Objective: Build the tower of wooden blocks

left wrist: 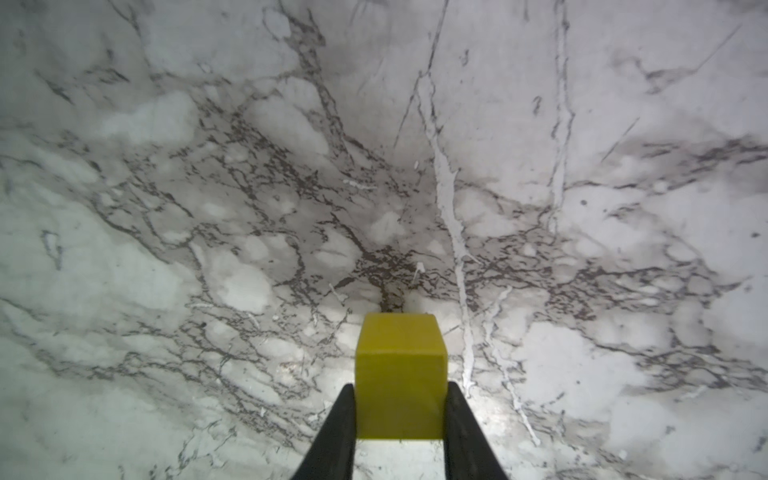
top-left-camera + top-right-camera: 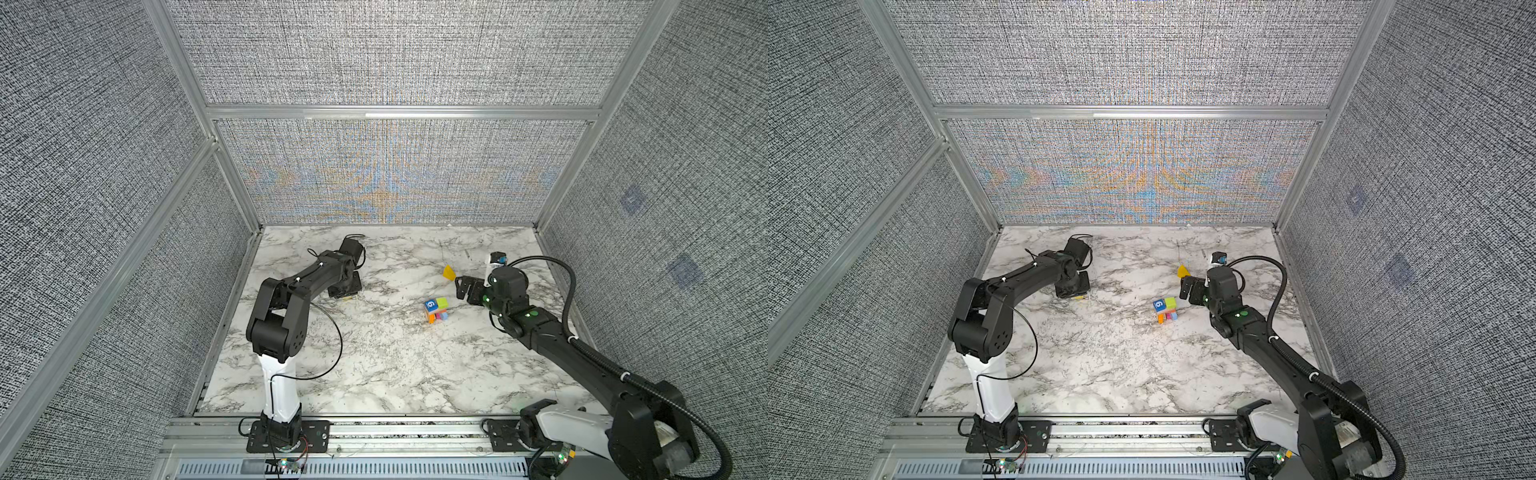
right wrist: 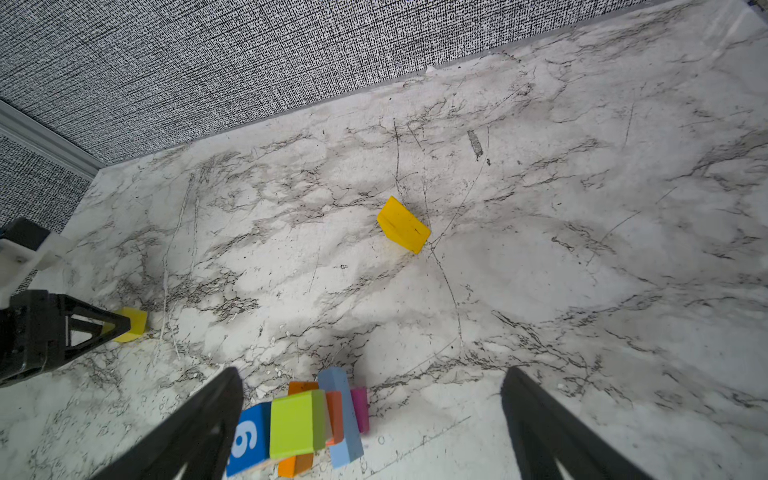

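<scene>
Looking across the marble desk (image 2: 374,353), the step in hand is fetching the next piece for the stack. The left arm (image 2: 291,286) reaches out to the far left side, while the right arm (image 2: 552,336) waits on the right with the right tool (image 3: 372,374) held wide apart, empty, just above and beside the tower (image 2: 436,309).

That tower stands right of centre, well away from the left arm. It is low and squat: orange, light blue and magenta pieces underneath, with a blue numbered block (image 3: 249,440) and a lime green block (image 3: 297,424) side by side on top. A yellow wedge (image 3: 404,224) lies loose on the desk just beyond it.

Smallest of all is the yellow cube (image 1: 399,336). The left tool (image 1: 400,385) has its two fingers pressed against opposite faces of it, so it looks clamped, and the cube seems to sit on the desk.

I'd judge the next move to be a straight lift and a long carry right. The cube must land flat on the top blocks, and the right tool may need to back off to make room.
</scene>
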Robot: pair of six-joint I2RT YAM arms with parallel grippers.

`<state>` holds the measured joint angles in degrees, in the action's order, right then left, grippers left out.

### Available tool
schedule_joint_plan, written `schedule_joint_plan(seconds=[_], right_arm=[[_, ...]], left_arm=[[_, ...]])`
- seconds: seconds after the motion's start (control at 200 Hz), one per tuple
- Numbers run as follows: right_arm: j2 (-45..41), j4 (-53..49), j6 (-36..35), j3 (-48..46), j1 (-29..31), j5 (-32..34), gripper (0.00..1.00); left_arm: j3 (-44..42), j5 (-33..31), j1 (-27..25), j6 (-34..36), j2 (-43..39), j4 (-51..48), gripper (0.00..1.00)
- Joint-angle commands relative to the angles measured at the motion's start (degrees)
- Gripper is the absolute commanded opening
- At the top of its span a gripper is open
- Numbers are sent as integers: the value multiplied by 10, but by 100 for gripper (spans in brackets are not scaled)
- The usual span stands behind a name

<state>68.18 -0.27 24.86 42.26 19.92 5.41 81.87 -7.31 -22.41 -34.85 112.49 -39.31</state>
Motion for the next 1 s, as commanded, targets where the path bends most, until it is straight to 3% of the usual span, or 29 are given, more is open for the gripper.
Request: schedule_joint_plan(seconds=[0.0, 0.35, 0.725, 0.995], right_arm=[[1, 9, 10, 0, -3, -18, 99], [7, 10, 34, -2, -31, -71, 99], [21, 3, 52, 1, -57, -107, 99], [24, -1, 59, -1, -67, -109, 99]], left_arm=[[4, 20, -1, 15, -16, -26, 28], [16, 74, -25, 69, -76, -61, 27], [105, 49, -123, 74, -94, -118, 27], [155, 67, -187, 76, -73, -117, 27]])
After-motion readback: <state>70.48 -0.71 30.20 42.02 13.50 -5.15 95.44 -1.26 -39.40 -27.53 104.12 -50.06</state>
